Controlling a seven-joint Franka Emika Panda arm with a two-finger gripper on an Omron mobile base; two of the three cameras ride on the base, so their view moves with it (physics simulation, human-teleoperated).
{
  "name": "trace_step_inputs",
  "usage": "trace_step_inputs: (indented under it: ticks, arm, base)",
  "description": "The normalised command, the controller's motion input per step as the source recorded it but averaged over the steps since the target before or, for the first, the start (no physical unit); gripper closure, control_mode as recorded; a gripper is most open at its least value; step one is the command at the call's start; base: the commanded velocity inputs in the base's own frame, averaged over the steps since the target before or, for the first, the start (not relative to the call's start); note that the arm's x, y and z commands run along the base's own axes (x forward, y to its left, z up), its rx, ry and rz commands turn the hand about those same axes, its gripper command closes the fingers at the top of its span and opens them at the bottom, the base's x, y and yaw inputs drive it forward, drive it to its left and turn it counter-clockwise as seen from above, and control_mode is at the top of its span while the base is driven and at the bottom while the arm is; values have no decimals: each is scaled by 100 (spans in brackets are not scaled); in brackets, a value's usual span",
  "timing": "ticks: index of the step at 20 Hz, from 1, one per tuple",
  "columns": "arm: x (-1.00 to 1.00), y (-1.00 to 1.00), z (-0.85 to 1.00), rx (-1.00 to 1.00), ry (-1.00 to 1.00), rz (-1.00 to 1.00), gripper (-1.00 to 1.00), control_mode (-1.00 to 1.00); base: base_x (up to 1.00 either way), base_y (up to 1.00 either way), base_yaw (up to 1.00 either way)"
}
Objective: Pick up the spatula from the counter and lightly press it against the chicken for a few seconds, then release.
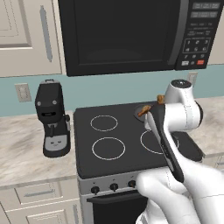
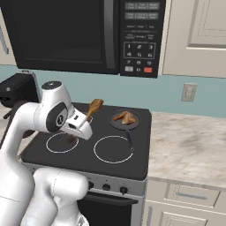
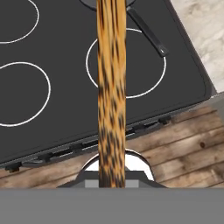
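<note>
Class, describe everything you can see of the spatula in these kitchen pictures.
The spatula is a long, flat wooden piece with mottled orange-brown grain. The claw grips one end and holds it tilted in the air above the black stove, with the free end pointing up and away. In the right base view it stands apart from the chicken.

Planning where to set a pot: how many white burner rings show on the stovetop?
3 burner rings: back left, front left, front right partly behind the arm. A fourth may be hidden under the frying pan.
</note>
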Motion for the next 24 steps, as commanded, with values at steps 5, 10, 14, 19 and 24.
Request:
trace_step_inputs:
  ticks: [5, 10, 14, 19, 24]
  arm:
    - [33, 0, -20, 0, 1, -6, 100, -100]
    - [28, 0, -3, 1, 0, -7, 100, -100]
    - [23, 0, 0, 1, 0, -7, 100, -100]
    - [18, 0, -6, 8, 3, -6, 100, -100]
    - [20, 0, -9, 12, 5, -7, 100, -100]
  base:
    - [0, 0, 0]
    - [0, 0, 0]
    - [0, 0, 0]
    - [0, 0, 0]
    - [0, 0, 0]
